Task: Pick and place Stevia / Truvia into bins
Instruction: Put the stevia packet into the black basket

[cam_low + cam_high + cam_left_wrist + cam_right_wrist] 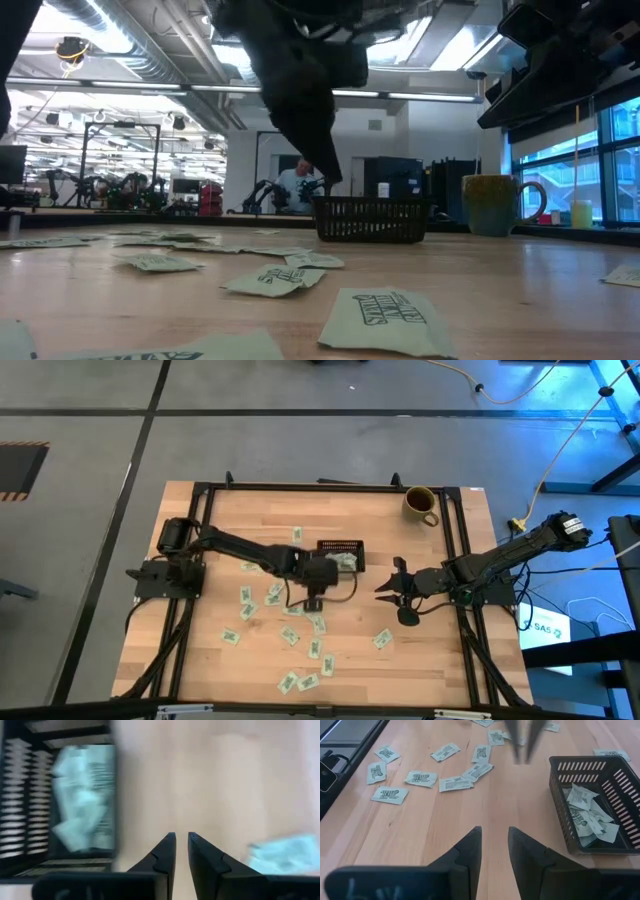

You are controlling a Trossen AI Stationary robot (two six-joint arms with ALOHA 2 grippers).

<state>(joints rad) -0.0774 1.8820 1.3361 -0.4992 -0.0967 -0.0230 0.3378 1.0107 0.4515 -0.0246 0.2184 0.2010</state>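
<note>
Several pale green Stevia packets [289, 634] lie flat and scattered on the wooden table [200, 660]; they also show in the right wrist view [421, 778]. The black slotted bin [338, 546] stands at mid-table with several packets [587, 817] inside. My left gripper [330, 578] hangs just off the bin's near side, above bare wood. Its fingers [167, 851] stand a narrow gap apart with nothing between them. My right gripper [495, 832] waits open and empty to the right of the bin, above the table.
An olive-yellow mug [421, 504] stands at the table's far right, right of the bin [372, 218]. One packet [285, 852] lies on the wood close by my left gripper. Bare wood lies between the bin and my right gripper [393, 586]. A person sits in the room behind.
</note>
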